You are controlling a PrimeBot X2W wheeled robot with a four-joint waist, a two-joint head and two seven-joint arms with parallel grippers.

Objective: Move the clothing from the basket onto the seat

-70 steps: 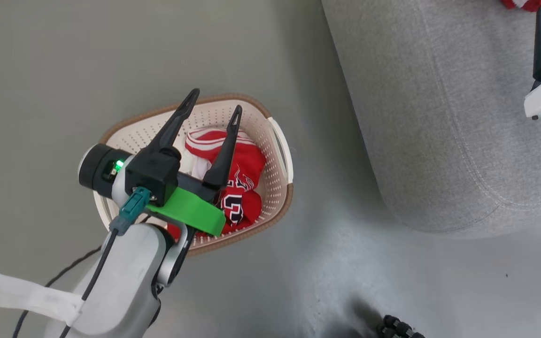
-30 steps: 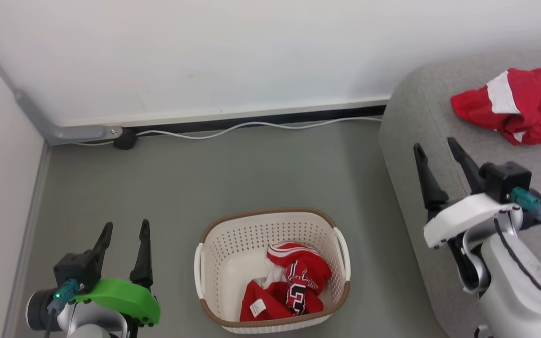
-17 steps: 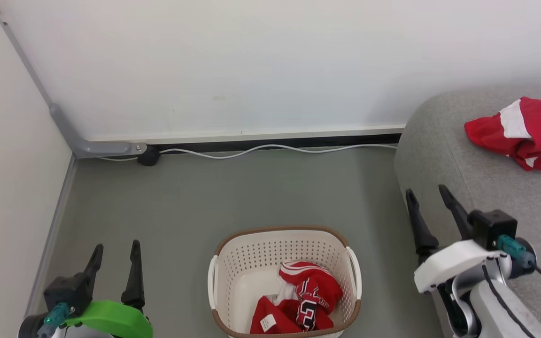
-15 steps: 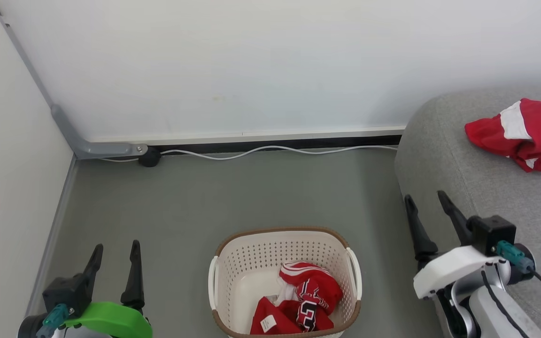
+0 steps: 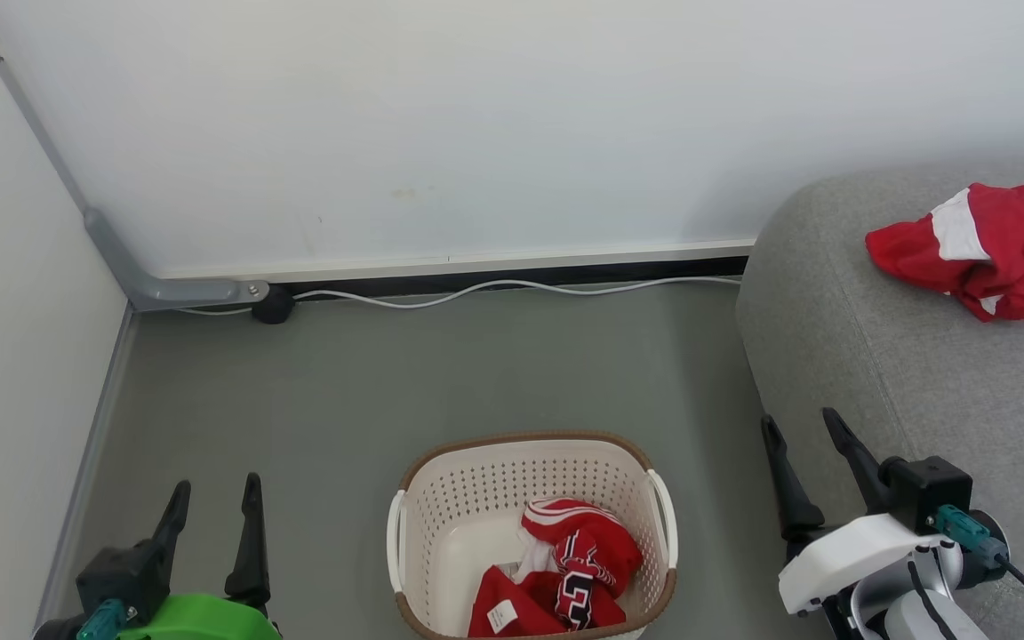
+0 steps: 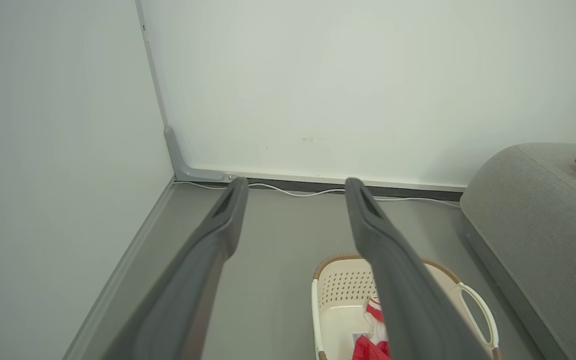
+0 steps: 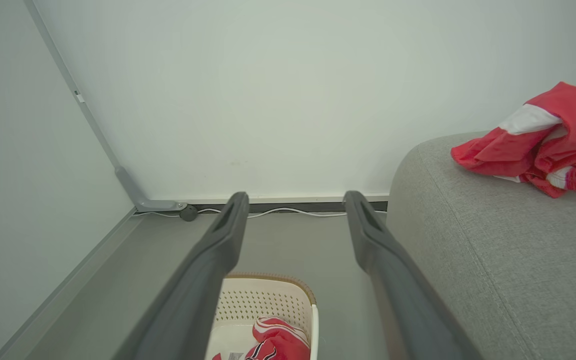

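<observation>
The cream basket (image 5: pixel 645 484) with a brown rim stands on the floor at bottom centre, with red clothing (image 5: pixel 579 569) bunched inside, a jersey with black-and-white lettering among it. Another red garment with a white stripe (image 5: pixel 992 244) lies on the grey seat (image 5: pixel 903 373) at right. My left gripper (image 5: pixel 214 493) hangs open and empty at lower left, left of the basket. My right gripper (image 5: pixel 801 431) is open and empty at lower right, beside the seat's front corner. The left wrist view has the basket (image 6: pixel 340 295); the right wrist view has the basket (image 7: pixel 268 300) and the striped garment (image 7: pixel 548 140).
A white wall runs along the back with a white cable (image 5: pixel 494 289) at its base and a grey conduit (image 5: pixel 134 267) in the left corner. Grey floor (image 5: pixel 441 373) lies between wall, basket and seat.
The camera has risen and turned from looking down into the basket to a wider view of room. My left gripper has pulled back from over the basket to lower left; both grippers sank lower in view.
</observation>
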